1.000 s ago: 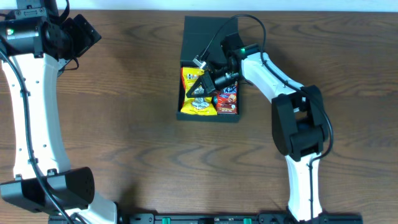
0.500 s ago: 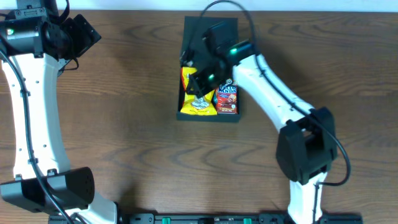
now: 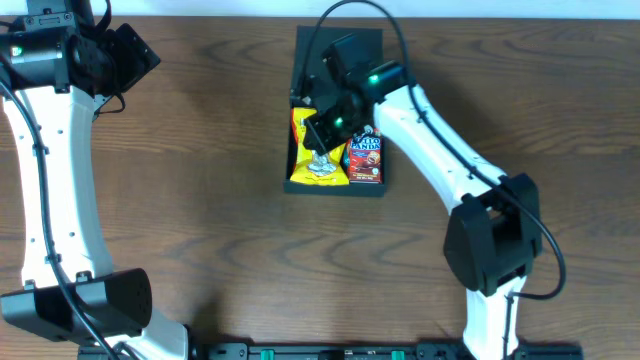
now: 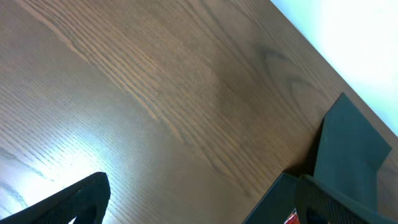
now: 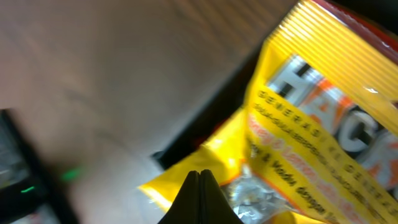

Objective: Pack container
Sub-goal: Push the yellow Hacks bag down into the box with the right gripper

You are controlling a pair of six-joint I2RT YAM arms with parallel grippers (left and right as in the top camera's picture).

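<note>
**Overhead view: container and both grippers**

The left gripper [image 3: 138,52] sits at the far-left corner of the bench [image 3: 200,200], jaws wide apart and empty. The container [image 3: 335,190] lies top centre with its lid flap open. It holds a yellow snack pack [image 3: 318,170] beside a red pack [image 3: 366,160]. The right gripper [image 3: 320,135] is over the yellow pack, jaws closed together with nothing visibly pinched.

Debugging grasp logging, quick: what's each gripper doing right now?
Left gripper: open, holding nothing.
Right gripper: shut, tips over the yellow snack pack in the container; no grip on it visible.
</note>
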